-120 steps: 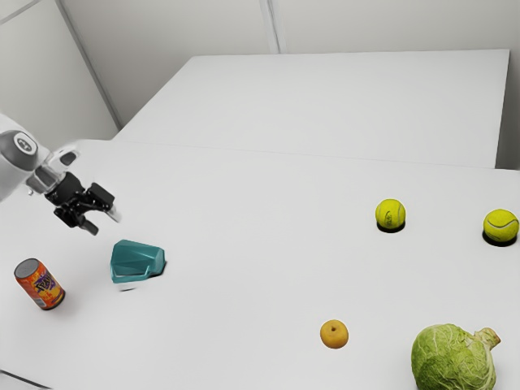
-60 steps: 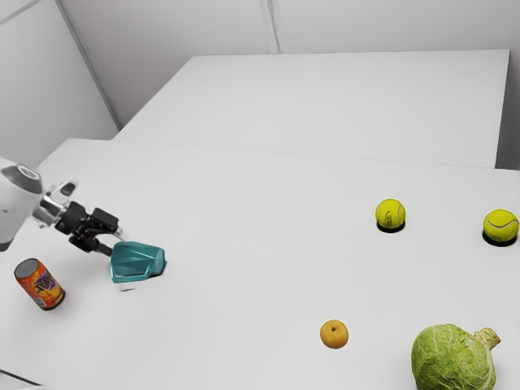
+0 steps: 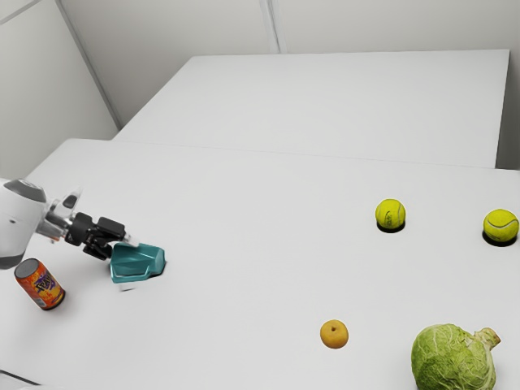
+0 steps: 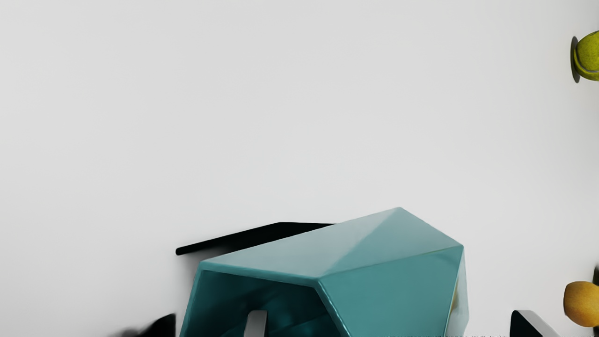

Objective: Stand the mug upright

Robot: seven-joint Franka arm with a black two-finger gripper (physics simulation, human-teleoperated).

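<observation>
The teal faceted mug (image 3: 136,263) lies on its side on the white table in the exterior view, its handle not visible. My gripper (image 3: 120,249) is low at the mug's edge on the exterior view's left. In the wrist view the mug (image 4: 388,281) shows its dark open mouth, and the gripper (image 4: 390,324) stands open around part of it. One fingertip (image 4: 256,323) appears in front of or within the mouth; the other (image 4: 529,323) stands apart, past the mug's opposite end. Whether the first touches the mug cannot be told.
An orange soda can (image 3: 40,284) stands close to the arm at the exterior view's left. Farther along the table (image 3: 244,244) are a small orange fruit (image 3: 334,334), a cabbage (image 3: 453,357) and two tennis balls, one nearer (image 3: 390,214) and one farther (image 3: 500,227).
My hand has come down and toward the exterior view's right, from above the table to the mug's edge, tilting flatter. The mug looks nearly unmoved.
</observation>
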